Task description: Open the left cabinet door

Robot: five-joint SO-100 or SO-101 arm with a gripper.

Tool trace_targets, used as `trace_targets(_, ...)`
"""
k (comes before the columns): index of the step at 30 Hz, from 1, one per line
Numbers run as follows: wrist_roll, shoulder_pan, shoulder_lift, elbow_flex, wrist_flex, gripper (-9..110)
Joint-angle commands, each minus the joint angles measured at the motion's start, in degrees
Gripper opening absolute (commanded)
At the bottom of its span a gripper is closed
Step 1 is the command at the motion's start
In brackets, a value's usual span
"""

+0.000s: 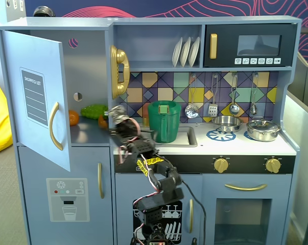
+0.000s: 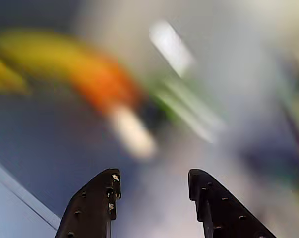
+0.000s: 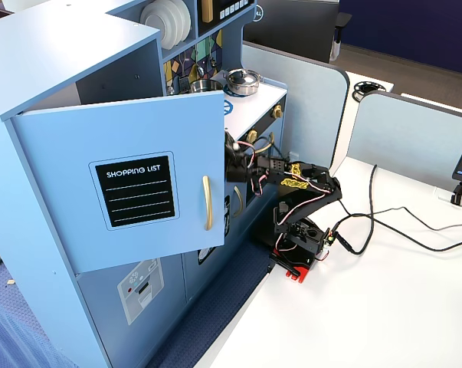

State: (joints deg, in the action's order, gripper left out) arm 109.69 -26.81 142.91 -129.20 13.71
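The left cabinet door [image 1: 39,97] with its black "SHOPPING LIST" panel [image 1: 35,97] and curved gold handle [image 1: 54,126] stands swung wide open. It also shows in the other fixed view [image 3: 139,192], with its handle [image 3: 207,202] near the free edge. My gripper [image 1: 114,113] is at the right edge of the open compartment, well apart from the handle. In the wrist view the gripper [image 2: 151,178] is open with nothing between the jaws, and the background is blurred. In the side fixed view the door hides most of the gripper.
Inside the compartment lie an orange [image 1: 73,117] and a green toy [image 1: 94,111]. A gold phone [image 1: 119,71] hangs on the cabinet side above the gripper. A green pot [image 1: 164,121] stands in the sink. The dispenser door [image 1: 67,199] below is shut.
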Motion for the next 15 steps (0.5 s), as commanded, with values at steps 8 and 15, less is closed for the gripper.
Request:
trace_targets(8, -14.3, 25.8, 3.4, -9.1, 43.6, 6)
trace_targets(15, -22.1, 26.0, 10.5, -20.7, 48.2, 6)
